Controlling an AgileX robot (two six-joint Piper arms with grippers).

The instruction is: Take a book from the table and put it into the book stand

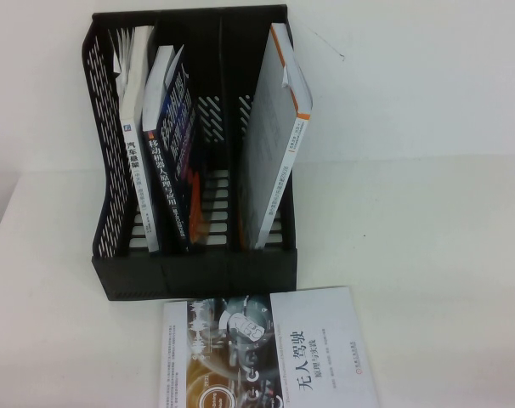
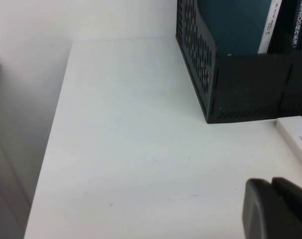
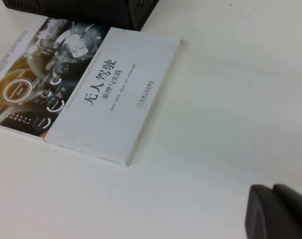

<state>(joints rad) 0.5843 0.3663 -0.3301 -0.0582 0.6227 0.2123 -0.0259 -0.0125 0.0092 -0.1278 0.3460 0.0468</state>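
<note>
Book lying flat on white table, just near of black book stand holding three upright books. Left pincer and right pincer hover above table, both together, holding nothing

All that shows of me is two dark tips. My left hand is a matte black, rounded block with soft edges, split by one thin seam down its face, beside the stand. My right hand looks the same: smooth charcoal-black casing, blunt corners, one narrow groove, beside the book. No cables, screws or markings show on either.
</note>
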